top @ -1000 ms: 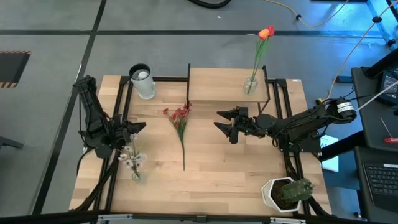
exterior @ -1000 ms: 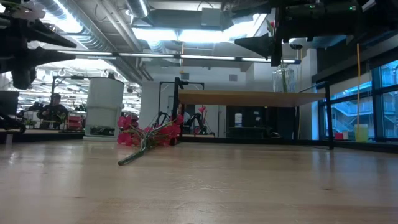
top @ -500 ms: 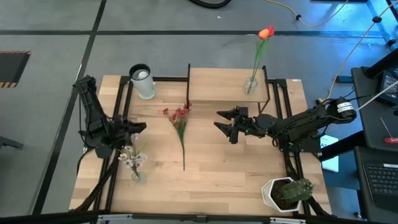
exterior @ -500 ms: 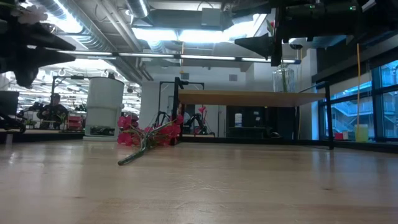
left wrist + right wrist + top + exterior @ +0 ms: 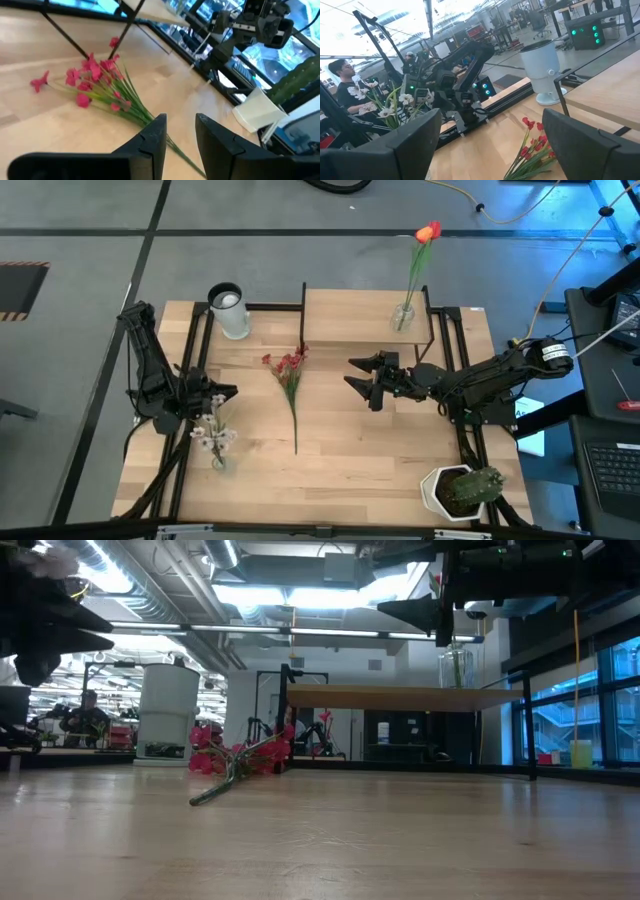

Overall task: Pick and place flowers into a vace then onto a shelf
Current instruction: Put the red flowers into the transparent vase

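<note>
The left gripper (image 5: 222, 392) is beside the white flowers (image 5: 213, 436). The right gripper (image 5: 357, 375), at three o'clock from the red flowers (image 5: 287, 369), is wide open.

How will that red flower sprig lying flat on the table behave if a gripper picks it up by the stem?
The red flower sprig has one long thin stem, so it will probably feel light and bend or droop. Its blossoms cluster at one end, so gripped low it may tip toward them. Lying flat on the table, the thin stem could slip from a loose pinch.
</note>
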### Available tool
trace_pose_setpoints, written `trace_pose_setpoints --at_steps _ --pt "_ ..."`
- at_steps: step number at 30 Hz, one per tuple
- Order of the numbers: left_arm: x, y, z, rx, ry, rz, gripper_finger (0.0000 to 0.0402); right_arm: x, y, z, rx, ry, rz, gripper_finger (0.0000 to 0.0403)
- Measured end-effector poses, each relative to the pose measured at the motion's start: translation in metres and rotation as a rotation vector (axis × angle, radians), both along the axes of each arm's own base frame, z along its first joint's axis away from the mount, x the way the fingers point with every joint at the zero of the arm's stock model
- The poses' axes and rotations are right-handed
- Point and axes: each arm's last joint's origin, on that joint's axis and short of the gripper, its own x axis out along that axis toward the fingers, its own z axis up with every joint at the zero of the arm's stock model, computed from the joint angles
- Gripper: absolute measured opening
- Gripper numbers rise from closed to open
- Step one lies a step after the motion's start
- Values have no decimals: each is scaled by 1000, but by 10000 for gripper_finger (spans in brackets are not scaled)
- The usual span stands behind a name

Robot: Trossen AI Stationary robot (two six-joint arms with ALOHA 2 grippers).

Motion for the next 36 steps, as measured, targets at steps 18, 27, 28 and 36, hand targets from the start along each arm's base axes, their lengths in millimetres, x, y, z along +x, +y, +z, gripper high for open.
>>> trace_pose_setpoints --at_steps 18,27,28,36 --pt "1 -2 1 -78 -15 -7 98 85 21 66 7 560 -165 349" --pt "2 -6 0 -86 66 -103 98 165 45 25 68 644 -171 349" --pt "2 -6 0 -91 64 -100 98 171 46 17 85 663 -179 349" --pt "1 -6 0 -111 76 -114 98 202 51 -21 204 825 -286 349"
